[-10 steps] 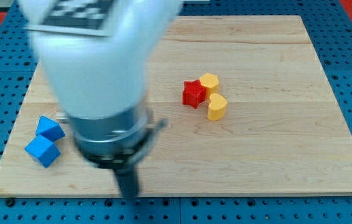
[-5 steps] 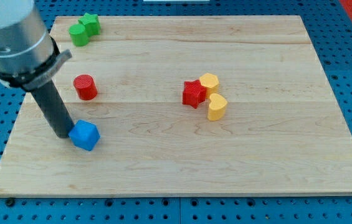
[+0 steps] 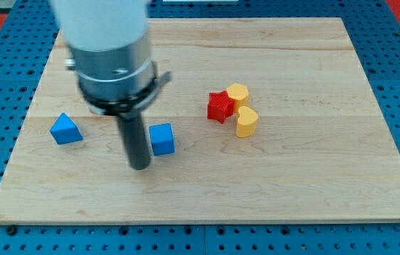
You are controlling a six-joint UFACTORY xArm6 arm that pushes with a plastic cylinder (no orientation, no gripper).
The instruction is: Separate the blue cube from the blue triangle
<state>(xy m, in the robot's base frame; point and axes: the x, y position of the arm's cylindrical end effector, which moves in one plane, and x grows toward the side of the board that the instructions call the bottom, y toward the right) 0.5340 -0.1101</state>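
Observation:
The blue cube (image 3: 161, 139) lies left of the board's middle. The blue triangle (image 3: 66, 129) lies near the view's left edge of the board, well apart from the cube. My tip (image 3: 139, 167) rests on the board just left of and below the blue cube, close to its lower left corner. The rod and the arm's body rise above it and hide the board's upper left part.
A red star (image 3: 220, 107) sits right of the middle, touching a yellow block (image 3: 238, 93); a second yellow block (image 3: 246, 122) lies just below them. The wooden board (image 3: 313, 177) lies on a blue pegboard.
The arm has moved right; my tip now stands beside the blue cube. The cube sits further right than before. The blue triangle shows at the left. The red cylinder and green blocks are now hidden.

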